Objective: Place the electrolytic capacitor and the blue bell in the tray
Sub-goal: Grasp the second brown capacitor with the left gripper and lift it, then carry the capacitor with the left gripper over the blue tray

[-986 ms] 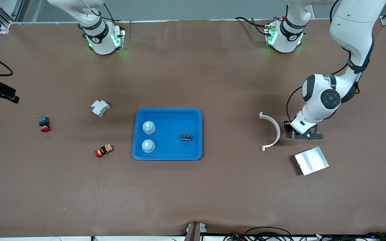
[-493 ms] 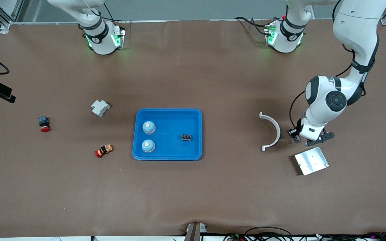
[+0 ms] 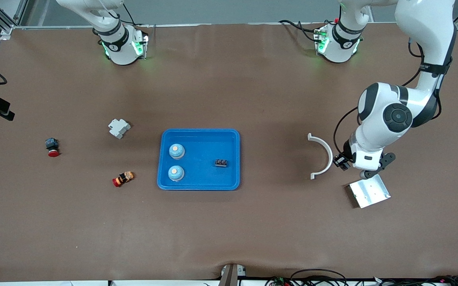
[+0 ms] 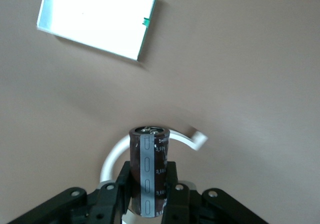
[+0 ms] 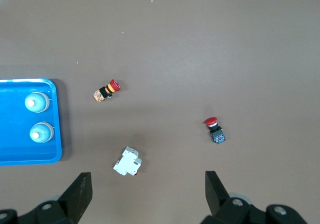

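My left gripper [image 4: 149, 186] is shut on the electrolytic capacitor [image 4: 149, 171], a dark cylinder with a grey stripe. In the front view the left hand [image 3: 366, 163] is over the table between a white curved piece [image 3: 323, 155] and a silver plate [image 3: 369, 191]. The blue tray [image 3: 199, 134] sits mid-table and holds two blue bells [image 3: 176, 151] [image 3: 176, 173] and a small black part [image 3: 221, 163]. My right gripper [image 5: 147, 191] is open and empty, high over the right arm's end of the table. Its view shows the tray's rim [image 5: 20, 160] and both bells [image 5: 37, 102] [image 5: 41, 132].
A white breaker [image 3: 119, 128], a red-and-orange button [image 3: 123, 178] and a red-capped button [image 3: 51, 146] lie toward the right arm's end. The left wrist view shows the curved piece [image 4: 114, 159] under the capacitor and the silver plate [image 4: 97, 16].
The left hand has turned at the wrist and shifted a little toward the silver plate, still holding the capacitor. The right arm's hand has risen a little.
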